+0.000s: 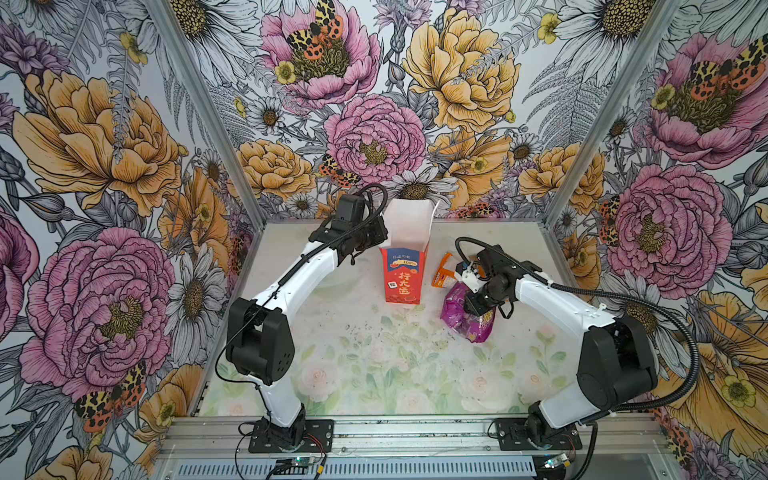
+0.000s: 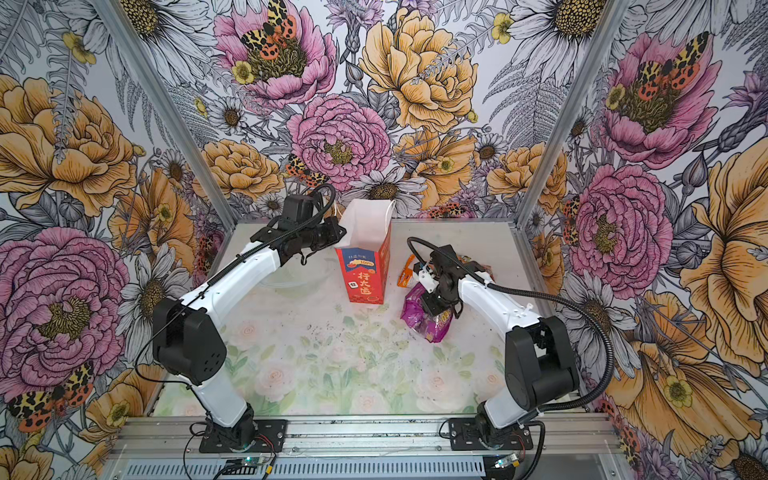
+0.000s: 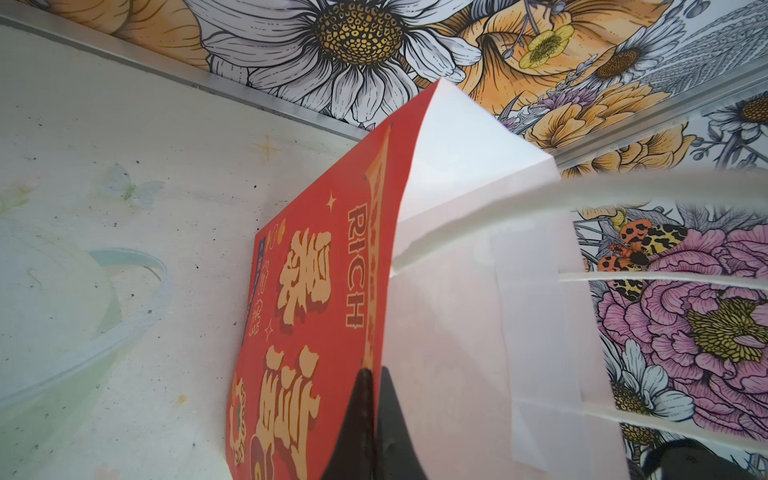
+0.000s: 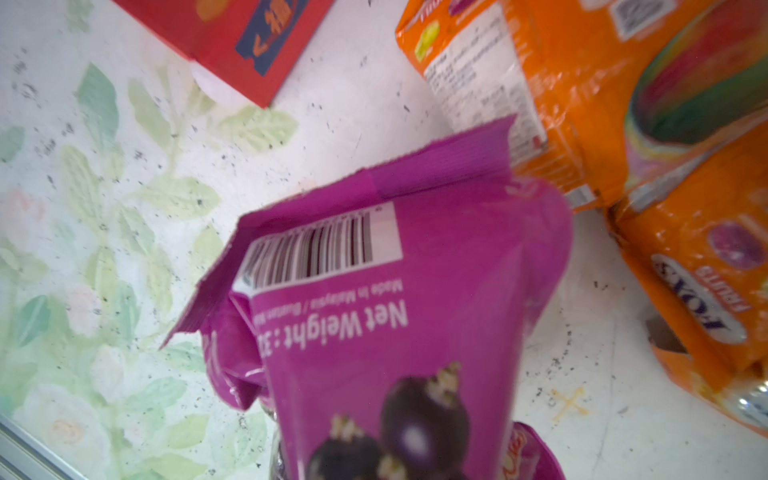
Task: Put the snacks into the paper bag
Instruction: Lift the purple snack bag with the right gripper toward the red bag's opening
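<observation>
The red paper bag [image 1: 403, 274] [image 2: 365, 278] stands upright and open at the back middle of the table. My left gripper [image 1: 382, 240] [image 3: 374, 382] is shut on the bag's left wall at the rim, one finger outside on the red, one inside on the white. To the bag's right, my right gripper [image 1: 475, 305] [image 2: 432, 305] is down on the magenta snack packet [image 1: 461, 322] [image 4: 415, 291], shut on it; its fingers are hidden behind the packet in the right wrist view. Orange FOX'S packets [image 1: 444, 270] [image 4: 698, 282] and a multicoloured packet [image 4: 706, 83] lie just behind.
A pale printed pattern shows on the table left of the bag. The bag's white cord handles [image 3: 623, 195] hang across its mouth. Flowered walls with metal posts close in the back and both sides.
</observation>
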